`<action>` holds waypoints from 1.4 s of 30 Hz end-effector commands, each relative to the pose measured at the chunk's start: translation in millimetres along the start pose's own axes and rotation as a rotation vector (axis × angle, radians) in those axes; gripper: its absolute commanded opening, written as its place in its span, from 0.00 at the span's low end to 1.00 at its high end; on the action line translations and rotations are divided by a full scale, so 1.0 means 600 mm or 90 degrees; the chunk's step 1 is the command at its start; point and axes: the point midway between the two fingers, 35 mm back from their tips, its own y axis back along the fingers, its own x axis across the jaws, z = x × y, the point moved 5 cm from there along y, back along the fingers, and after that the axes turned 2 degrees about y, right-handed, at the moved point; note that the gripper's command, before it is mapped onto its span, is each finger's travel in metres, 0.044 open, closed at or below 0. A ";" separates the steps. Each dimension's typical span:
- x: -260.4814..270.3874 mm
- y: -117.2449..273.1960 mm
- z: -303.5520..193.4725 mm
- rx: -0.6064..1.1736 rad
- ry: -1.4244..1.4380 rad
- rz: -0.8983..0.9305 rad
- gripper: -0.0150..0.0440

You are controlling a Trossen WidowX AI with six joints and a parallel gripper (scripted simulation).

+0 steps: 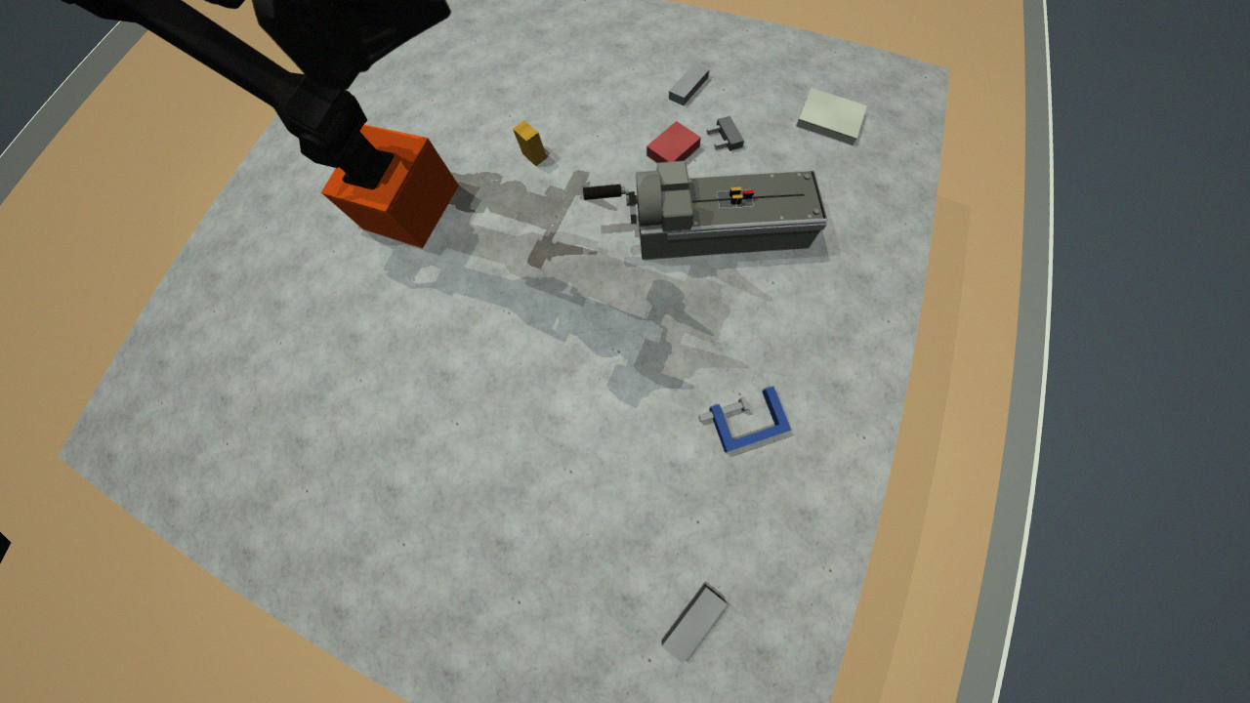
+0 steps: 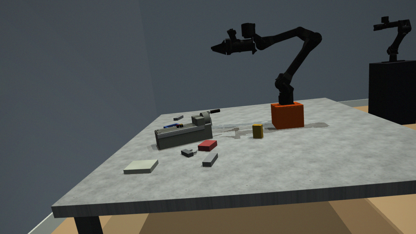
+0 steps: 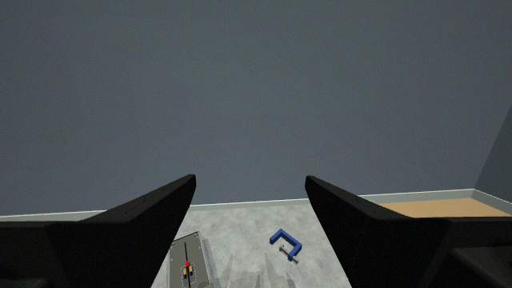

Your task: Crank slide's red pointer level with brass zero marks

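Observation:
A grey-green machine (image 1: 742, 240) (image 2: 186, 139) (image 3: 200, 256) stands on the table with a slotted top. Its dark crank handle (image 1: 602, 191) (image 2: 214, 111) points toward the arm's base side. The red pointer (image 1: 748, 192) (image 3: 187, 264) sits in the slot, a little off the brass zero marks (image 1: 735, 197) (image 3: 185, 272), on the side away from the crank. My gripper (image 2: 211, 48) (image 3: 252, 180) is open and empty, high above the table and well above the handle. In the top view its fingers are out of view.
A yellow block (image 1: 529, 144) (image 2: 257, 131) stands between the orange base (image 1: 419, 192) (image 2: 288, 116) and a red block (image 1: 673, 142) (image 2: 207, 145). Grey pieces and a pale slab (image 1: 832, 115) (image 2: 141, 166) lie beside the machine. A blue clamp (image 1: 756, 436) (image 3: 294, 241) lies on its other side.

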 end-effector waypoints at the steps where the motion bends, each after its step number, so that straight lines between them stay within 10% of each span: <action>1: 0.000 -0.001 0.000 0.002 0.000 0.001 0.98; 42: 0.173 -0.240 -0.216 0.510 0.047 0.168 1.00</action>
